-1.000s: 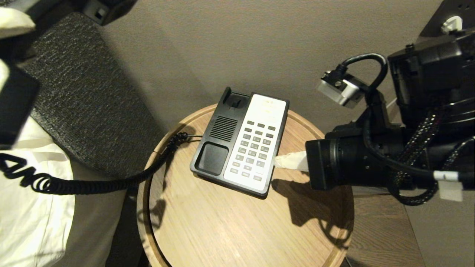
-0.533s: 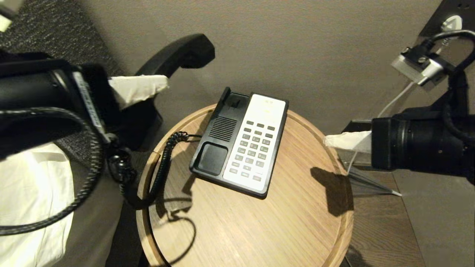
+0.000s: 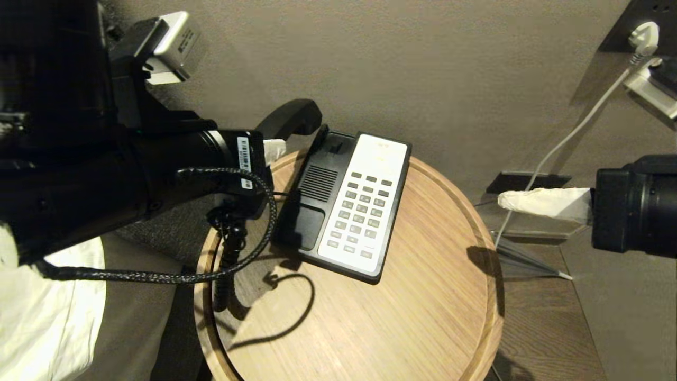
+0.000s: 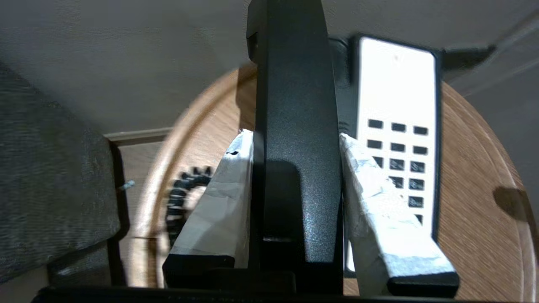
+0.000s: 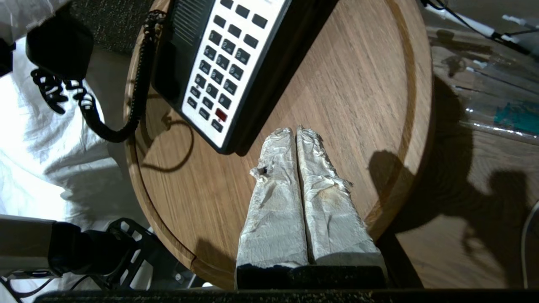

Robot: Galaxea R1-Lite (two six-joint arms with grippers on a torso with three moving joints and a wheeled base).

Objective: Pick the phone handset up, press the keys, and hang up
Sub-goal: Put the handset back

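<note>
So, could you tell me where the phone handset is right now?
The phone handset is clamped in the left gripper, held above the phone base's left edge, not yet in its cradle.

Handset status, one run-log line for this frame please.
left gripper: shut on phone handset, above cradle side of phone base | handset: not seated | right gripper: shut, empty, beside round table

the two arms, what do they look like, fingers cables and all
Both arms are thick black cylinders. The left gripper and right gripper each have two long fingers wrapped in crinkled white tape. A braided black cable loops loosely under the left wrist, which bears a white barcode sticker. A silver boxy camera sits on a black bracket above the left arm.
</note>
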